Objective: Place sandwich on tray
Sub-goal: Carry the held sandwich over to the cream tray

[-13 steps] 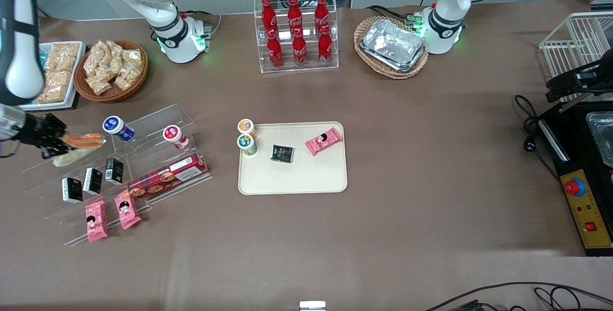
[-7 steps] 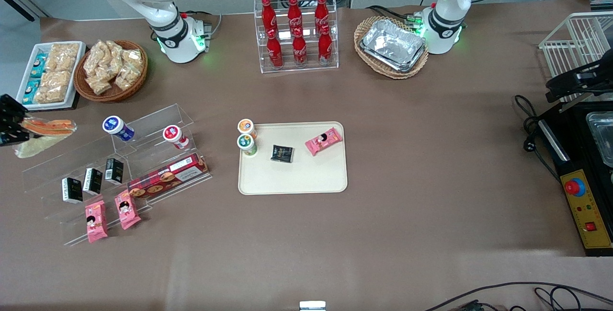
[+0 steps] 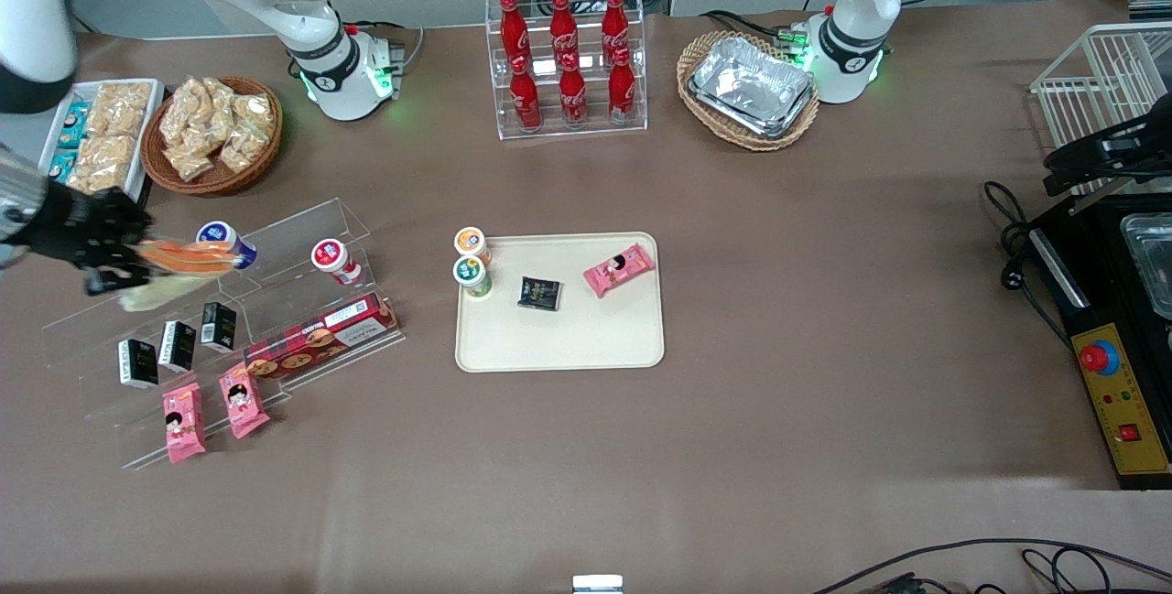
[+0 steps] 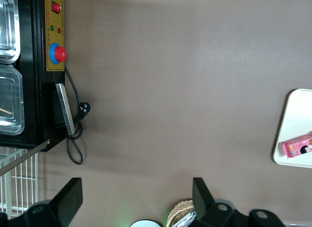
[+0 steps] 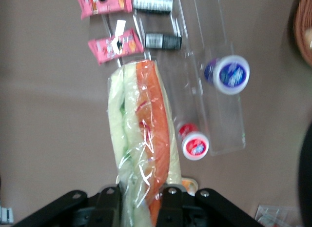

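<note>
My right gripper [image 3: 124,269] is shut on the sandwich [image 3: 179,266], a wedge in clear wrap with orange and green filling. It holds the sandwich in the air over the clear acrylic shelf [image 3: 275,287], toward the working arm's end of the table. In the right wrist view the sandwich [image 5: 141,139] is pinched between the two black fingers [image 5: 168,207]. The cream-beige tray [image 3: 604,338] lies at the table's middle, well apart from the gripper. On it are a pink snack packet [image 3: 619,269] and a small black packet [image 3: 539,293].
Two small cups [image 3: 472,263] stand at the tray's edge. The acrylic shelf carries cups [image 3: 331,257], black boxes [image 3: 176,345], a biscuit box [image 3: 320,338] and pink packets [image 3: 211,406]. A snack basket [image 3: 212,132] and white dish [image 3: 92,141] lie farther from the front camera.
The gripper with the sandwich rose and moved toward the tray, now over the acrylic shelf. The tray's contents have not moved.
</note>
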Tool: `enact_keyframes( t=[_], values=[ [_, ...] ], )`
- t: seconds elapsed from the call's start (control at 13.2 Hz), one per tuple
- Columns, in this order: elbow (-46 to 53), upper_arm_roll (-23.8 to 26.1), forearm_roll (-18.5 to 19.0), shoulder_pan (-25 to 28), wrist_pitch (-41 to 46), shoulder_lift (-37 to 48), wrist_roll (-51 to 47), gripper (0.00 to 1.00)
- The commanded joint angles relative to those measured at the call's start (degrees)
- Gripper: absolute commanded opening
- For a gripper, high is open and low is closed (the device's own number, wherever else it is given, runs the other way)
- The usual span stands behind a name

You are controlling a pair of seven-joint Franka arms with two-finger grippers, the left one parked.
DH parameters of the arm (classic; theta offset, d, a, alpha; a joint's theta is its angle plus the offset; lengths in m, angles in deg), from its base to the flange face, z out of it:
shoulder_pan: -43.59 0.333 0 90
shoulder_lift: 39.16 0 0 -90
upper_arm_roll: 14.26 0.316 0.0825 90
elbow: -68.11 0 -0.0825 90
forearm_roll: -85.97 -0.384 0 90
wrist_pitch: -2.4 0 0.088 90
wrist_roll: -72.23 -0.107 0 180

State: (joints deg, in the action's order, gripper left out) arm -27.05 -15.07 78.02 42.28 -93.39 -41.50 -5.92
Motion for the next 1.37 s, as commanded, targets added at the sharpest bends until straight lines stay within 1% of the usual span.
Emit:
enact_keyframes(
  t=[0.0, 0.3, 0.53, 0.76, 0.83, 0.99, 1.06, 1.29],
  values=[
    [6.29, 2.40, -0.75, 6.47, -0.44, -5.91, -14.35, 0.00],
    [7.97, 2.40, -0.05, 18.33, -9.91, -12.15, -29.31, 0.00],
    [7.97, 2.31, 0.21, 24.49, -16.68, -16.11, -36.96, 0.00],
    [7.97, 2.23, 1.62, 29.24, -24.59, -20.41, -43.29, 0.00],
    [7.97, 2.31, 2.75, 30.82, -26.80, -21.99, -45.75, 0.00],
    [7.97, 2.31, 6.61, 34.25, -31.10, -25.51, -51.81, 0.00],
    [7.97, 2.31, 7.94, 35.14, -33.30, -27.26, -54.45, 0.00],
    [7.97, 2.31, 8.21, 37.86, -38.75, -32.98, -55.35, 0.00]
  ],
)
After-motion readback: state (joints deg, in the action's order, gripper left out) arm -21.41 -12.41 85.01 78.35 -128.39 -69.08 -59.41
